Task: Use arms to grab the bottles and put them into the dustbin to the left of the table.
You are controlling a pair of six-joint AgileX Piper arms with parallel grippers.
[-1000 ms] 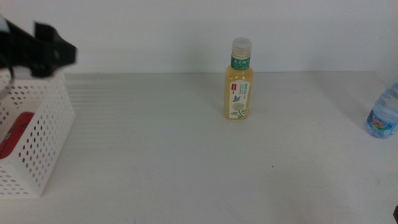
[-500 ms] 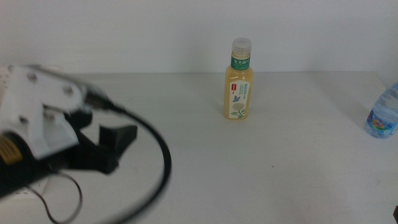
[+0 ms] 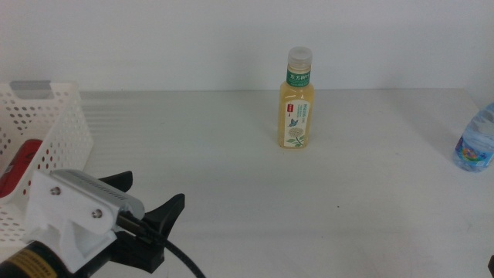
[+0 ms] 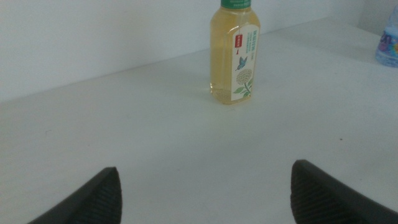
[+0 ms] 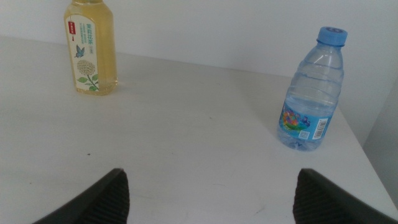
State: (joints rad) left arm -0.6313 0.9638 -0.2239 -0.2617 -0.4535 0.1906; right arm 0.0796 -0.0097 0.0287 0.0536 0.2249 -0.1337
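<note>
left gripper point(image 3: 147, 207) low at the near left, jaws spread wide and empty, red can point(image 3: 17, 166) already in the white basket point(image 3: 65, 131) at far left, tea bottle point(image 3: 296, 100) upright mid-table toward the back, water bottle point(image 3: 475, 140) standing at the right edge, right gripper point(image 5: 208, 193) also spread open, near side

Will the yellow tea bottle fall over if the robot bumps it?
Probably, if hit up high: the tea bottle is tall and narrow. It looks full, so likely heavy and steadier against a low nudge. Once tipped, its squarish body would likely not roll far.
</note>
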